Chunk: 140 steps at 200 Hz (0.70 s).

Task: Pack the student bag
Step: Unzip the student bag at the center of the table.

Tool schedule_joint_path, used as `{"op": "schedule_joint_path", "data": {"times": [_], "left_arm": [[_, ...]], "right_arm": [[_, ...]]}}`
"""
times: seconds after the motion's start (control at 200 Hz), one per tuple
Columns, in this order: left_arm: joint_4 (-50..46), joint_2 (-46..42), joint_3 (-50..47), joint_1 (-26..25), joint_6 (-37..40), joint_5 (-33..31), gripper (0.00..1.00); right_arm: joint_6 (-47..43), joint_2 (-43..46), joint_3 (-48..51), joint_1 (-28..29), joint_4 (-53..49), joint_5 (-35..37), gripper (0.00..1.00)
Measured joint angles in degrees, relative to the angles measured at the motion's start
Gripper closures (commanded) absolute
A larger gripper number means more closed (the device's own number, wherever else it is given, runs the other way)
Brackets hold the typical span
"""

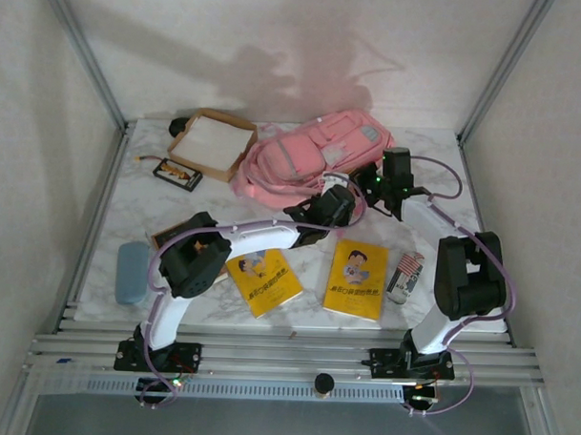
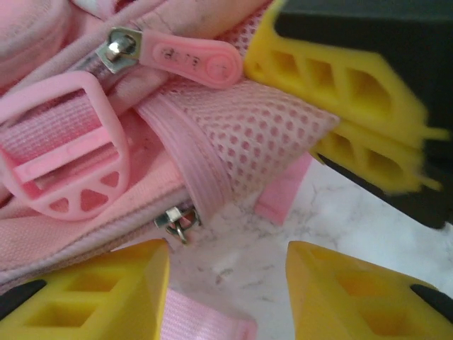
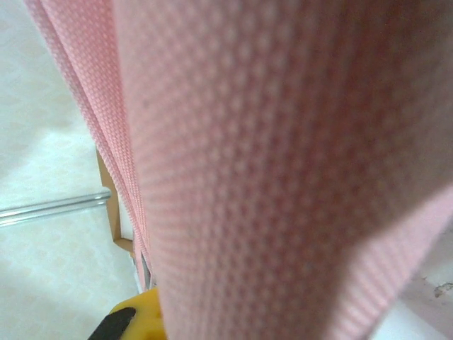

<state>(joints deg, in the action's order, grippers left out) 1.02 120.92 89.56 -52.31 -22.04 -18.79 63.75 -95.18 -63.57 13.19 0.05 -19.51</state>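
Student bag [image 1: 312, 156] is lying at the far edge of the bench [image 1: 128, 212], right of centre, its near side facing both arms.

Claw state: your right claw [image 2: 340, 106] is pinching shut on the bag's pink mesh pocket [image 2: 262, 120]; in the right wrist view the mesh is hanging directly in front of the lens. Your left claw [image 2: 226, 283] is standing partly open with nothing between the fingers, only bench and a pink strap under the gap.

Position: the left claw is hovering just in front of the bag's lower seam. The small metal slider [image 2: 177, 221] is sitting just beyond the gap, toward the left finger. The pink zip pull [image 2: 187, 60] is lying further up, beside the right claw. The pink buckle [image 2: 64, 149] is lying off to the left.

Risks, as judged:
- The slider is small and off-centre, so you are risking a close on webbing or on nothing.
- The mesh is thin and stretchy, so the right pinch may slip under a hard pull.
- The bag is lying loose, so a zip pull may drag it instead of opening it.
- Both claws are working near each other, so collision is possible.
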Motion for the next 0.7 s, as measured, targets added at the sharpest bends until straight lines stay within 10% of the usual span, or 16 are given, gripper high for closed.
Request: {"op": "schedule_joint_path", "data": {"times": [0.275, 0.701], "left_arm": [[-1.4, 0.8, 1.6, 0.1, -2.2, -4.7, 0.58], [-3.0, 2.9, 4.9, 2.1, -2.2, -1.4, 0.93]], "right_arm": [[0.2, 0.1, -0.6, 0.2, -0.3, 0.0, 1.00], [0.2, 0.1, -0.6, 0.2, 0.6, 0.2, 1.00]]}}
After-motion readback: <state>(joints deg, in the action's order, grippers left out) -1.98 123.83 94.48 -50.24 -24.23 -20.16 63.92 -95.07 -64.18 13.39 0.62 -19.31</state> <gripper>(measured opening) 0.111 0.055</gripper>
